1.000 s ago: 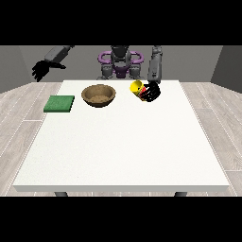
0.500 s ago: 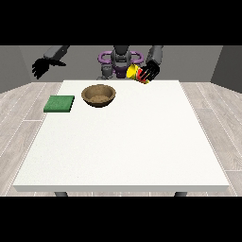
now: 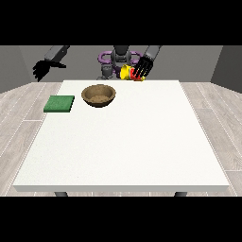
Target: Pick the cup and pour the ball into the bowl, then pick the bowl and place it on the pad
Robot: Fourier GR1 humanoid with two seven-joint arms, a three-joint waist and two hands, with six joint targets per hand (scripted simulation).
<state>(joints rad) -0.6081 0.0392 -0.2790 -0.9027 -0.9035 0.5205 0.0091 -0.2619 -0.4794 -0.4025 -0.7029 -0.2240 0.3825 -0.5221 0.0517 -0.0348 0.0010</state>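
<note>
Up at the view's right, above the far edge of the worktop [image 3: 142, 142], the robot hand [image 3: 143, 68] has its fingers curled round the yellow cup [image 3: 126, 72], w/ a bit of red showing at the cup's lower side. Cup is lifted off the worktop and tilted. Ball can't be made out separately. Below and to the view's left of that robot hand sits the brown bowl [image 3: 99, 95], upright on the worktop. Further left lies the green pad [image 3: 59, 103], flat, apart from the bowl. Other robot hand [image 3: 41, 69], at the view's left, hangs beyond the worktop's corner, holding nothing; whether fingers are apart or together can't tell.
</note>
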